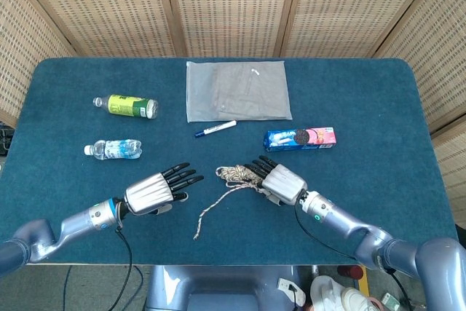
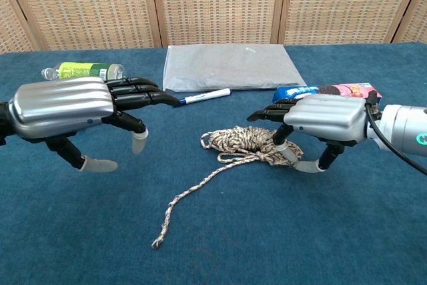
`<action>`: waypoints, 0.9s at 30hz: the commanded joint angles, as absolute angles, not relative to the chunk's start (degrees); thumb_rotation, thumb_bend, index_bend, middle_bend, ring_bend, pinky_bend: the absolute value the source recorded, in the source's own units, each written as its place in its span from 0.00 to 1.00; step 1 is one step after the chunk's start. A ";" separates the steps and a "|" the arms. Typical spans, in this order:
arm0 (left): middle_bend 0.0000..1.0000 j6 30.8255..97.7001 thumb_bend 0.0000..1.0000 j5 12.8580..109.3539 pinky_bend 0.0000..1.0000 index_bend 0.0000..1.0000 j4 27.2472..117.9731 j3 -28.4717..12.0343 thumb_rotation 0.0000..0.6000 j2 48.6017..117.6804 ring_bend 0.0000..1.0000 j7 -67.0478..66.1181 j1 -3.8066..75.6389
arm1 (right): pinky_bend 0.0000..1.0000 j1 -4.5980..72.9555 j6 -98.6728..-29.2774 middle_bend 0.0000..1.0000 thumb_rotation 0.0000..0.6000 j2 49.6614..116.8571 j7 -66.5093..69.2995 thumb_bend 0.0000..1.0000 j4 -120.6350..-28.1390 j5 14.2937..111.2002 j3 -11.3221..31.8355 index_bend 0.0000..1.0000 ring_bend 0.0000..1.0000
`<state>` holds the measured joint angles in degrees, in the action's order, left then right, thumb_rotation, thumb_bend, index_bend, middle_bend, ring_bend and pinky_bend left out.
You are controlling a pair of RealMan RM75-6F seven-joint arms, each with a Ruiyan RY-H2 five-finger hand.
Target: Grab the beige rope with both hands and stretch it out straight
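The beige rope [image 1: 237, 174] [image 2: 241, 141] lies on the blue table as a loose coil, with one tail running toward the front edge and ending at the rope's tip [image 2: 157, 243]. My right hand [image 1: 279, 182] [image 2: 321, 119] hovers at the coil's right end. Its fingers stretch out over the coil and its thumb [image 2: 297, 162] curls low beside the strands, gripping nothing that I can see. My left hand [image 1: 154, 192] [image 2: 65, 107] is left of the rope, open, fingers pointing toward the coil, apart from it.
A green-labelled bottle [image 1: 127, 105] and a clear water bottle [image 1: 115, 149] lie at the left. A grey flat bag [image 1: 237, 90], a blue marker [image 1: 215, 128] and a blue cookie pack [image 1: 300, 138] lie behind the rope.
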<state>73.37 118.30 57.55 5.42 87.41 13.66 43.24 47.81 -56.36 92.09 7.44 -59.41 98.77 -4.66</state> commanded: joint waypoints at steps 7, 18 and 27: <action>0.00 75.32 0.31 120.60 0.00 0.49 47.84 8.81 1.00 96.13 0.00 18.83 46.56 | 0.00 47.79 -56.74 0.00 1.00 93.47 11.38 0.43 -55.79 98.56 -4.77 0.66 0.00; 0.00 76.88 0.32 121.40 0.00 0.50 41.95 11.90 1.00 101.49 0.00 21.08 49.11 | 0.00 48.07 -57.13 0.00 1.00 94.34 13.21 0.43 -53.15 99.24 -5.38 0.66 0.00; 0.00 76.54 0.34 119.64 0.00 0.50 39.99 13.78 1.00 101.79 0.00 21.73 49.23 | 0.00 48.15 -57.15 0.00 1.00 94.86 14.01 0.43 -51.73 99.84 -6.25 0.66 0.00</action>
